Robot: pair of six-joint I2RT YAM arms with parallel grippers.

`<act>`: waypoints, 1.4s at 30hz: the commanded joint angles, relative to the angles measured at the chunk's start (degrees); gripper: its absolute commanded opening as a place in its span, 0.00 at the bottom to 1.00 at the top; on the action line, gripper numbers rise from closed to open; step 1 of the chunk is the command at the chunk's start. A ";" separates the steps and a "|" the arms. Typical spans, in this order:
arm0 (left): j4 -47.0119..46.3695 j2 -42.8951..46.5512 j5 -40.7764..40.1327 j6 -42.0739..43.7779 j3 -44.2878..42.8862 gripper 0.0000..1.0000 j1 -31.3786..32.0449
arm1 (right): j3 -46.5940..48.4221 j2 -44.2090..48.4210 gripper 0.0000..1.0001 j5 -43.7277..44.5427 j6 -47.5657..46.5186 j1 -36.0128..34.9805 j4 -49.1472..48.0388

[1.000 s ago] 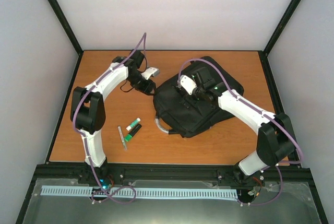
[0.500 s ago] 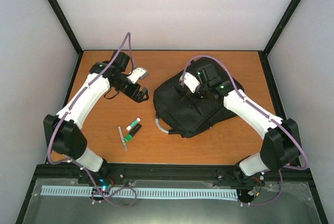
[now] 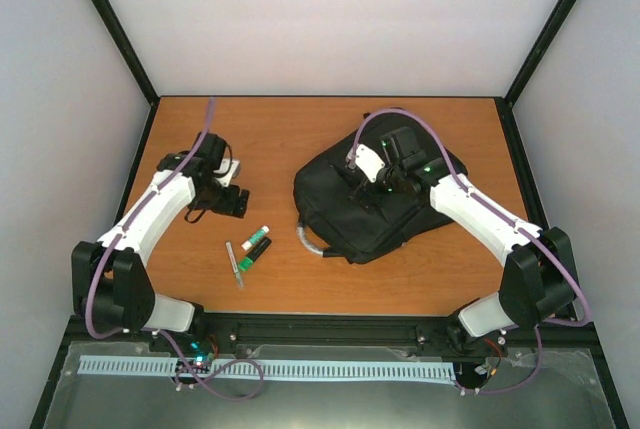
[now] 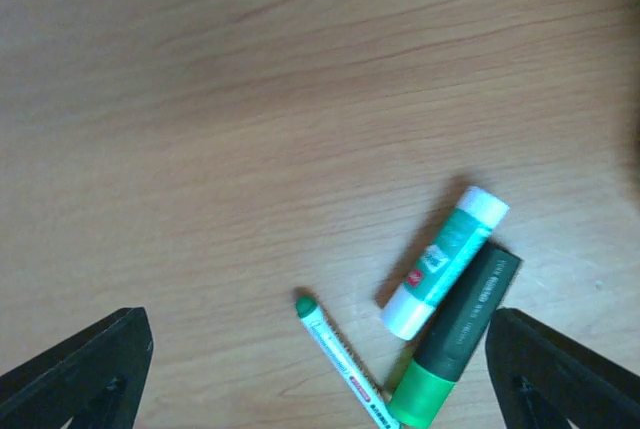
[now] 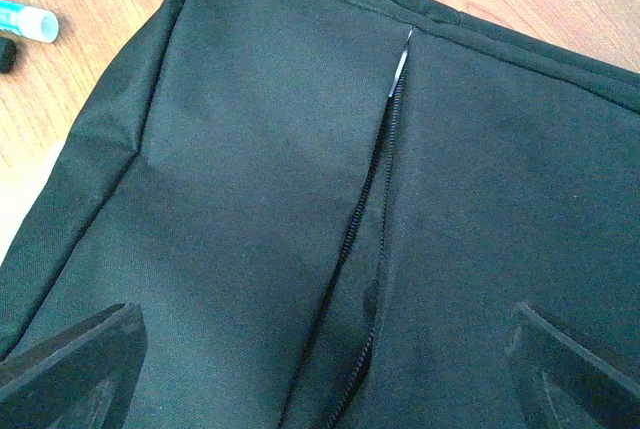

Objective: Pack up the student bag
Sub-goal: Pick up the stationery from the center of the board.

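Observation:
The student bag [image 3: 395, 211], a black soft backpack with a grey loop handle [image 3: 308, 240], lies right of centre on the table. My right gripper [image 3: 364, 187] hovers open over it; the right wrist view shows a partly open zipper slit [image 5: 368, 211] between the spread fingers, with my right gripper [image 5: 320, 379] holding nothing. My left gripper [image 3: 236, 202] is open over bare wood, left of the bag. Just ahead of my left gripper [image 4: 320, 389] lie a white-green glue stick [image 4: 445, 261], a green highlighter [image 4: 455, 349] and a thin green-capped pen [image 4: 340, 361].
The glue stick [image 3: 262, 234], highlighter [image 3: 254, 249] and pen [image 3: 234, 263] lie together on the wooden table [image 3: 300, 134], between the left arm and the bag's handle. Black frame posts and white walls bound the table.
My left arm has swung away from the bag's left edge, leftward and nearer, to above bare wood near the three pens, and its jaws have opened. The right gripper has barely shifted over the bag.

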State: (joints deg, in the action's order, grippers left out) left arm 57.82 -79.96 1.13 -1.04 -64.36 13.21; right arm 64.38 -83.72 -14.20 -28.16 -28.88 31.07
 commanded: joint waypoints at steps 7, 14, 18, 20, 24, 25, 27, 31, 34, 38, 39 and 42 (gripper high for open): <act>0.60 -2.63 3.13 -10.69 0.99 0.70 -4.86 | -1.20 0.36 1.00 -2.09 -1.33 0.50 -1.10; 6.10 -4.46 6.68 -17.81 5.48 0.49 -9.40 | -1.63 0.83 1.00 -1.69 -1.73 0.50 -0.74; 6.72 -4.82 9.80 -17.67 10.70 0.47 -10.34 | -1.72 0.83 1.00 -2.30 -1.72 0.62 -0.71; 6.08 -4.87 11.88 -17.24 11.29 0.46 -10.37 | -1.82 0.82 1.00 -2.28 -1.92 0.57 -0.72; 5.54 -5.43 13.66 -16.55 11.39 0.46 -10.32 | -2.18 0.87 1.00 -2.38 -1.90 0.59 -0.80; 5.17 -5.85 14.65 -16.07 11.55 0.46 -10.31 | -2.23 0.92 1.00 -2.43 -1.92 0.63 -0.83; 3.82 -6.79 16.80 -15.19 12.15 0.46 -10.30 | -2.34 0.84 1.00 -2.71 -1.88 0.58 -0.92; 2.21 -7.80 17.54 -15.17 12.46 0.43 -10.09 | -1.83 0.81 1.00 -2.77 -1.84 0.58 -0.62; 2.02 -9.06 17.57 -15.27 12.37 0.41 -9.95 | -2.17 1.29 1.00 -2.08 -2.02 0.64 -0.72; 2.18 -10.50 16.63 -15.69 12.11 0.40 -9.37 | -3.11 2.01 1.00 -2.38 -2.04 0.82 -0.60; 2.36 -10.80 16.18 -15.85 12.02 0.40 -9.28 | -3.16 2.23 1.00 -2.56 -1.98 0.84 -0.53; 2.64 -12.00 14.65 -16.52 11.84 0.36 -9.21 | -3.39 2.54 1.00 -2.81 -1.98 0.97 -0.54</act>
State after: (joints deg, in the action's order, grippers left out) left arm 60.58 -90.74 17.15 -16.73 -51.79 3.66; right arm 61.73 -83.24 -15.92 -29.58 -28.47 30.87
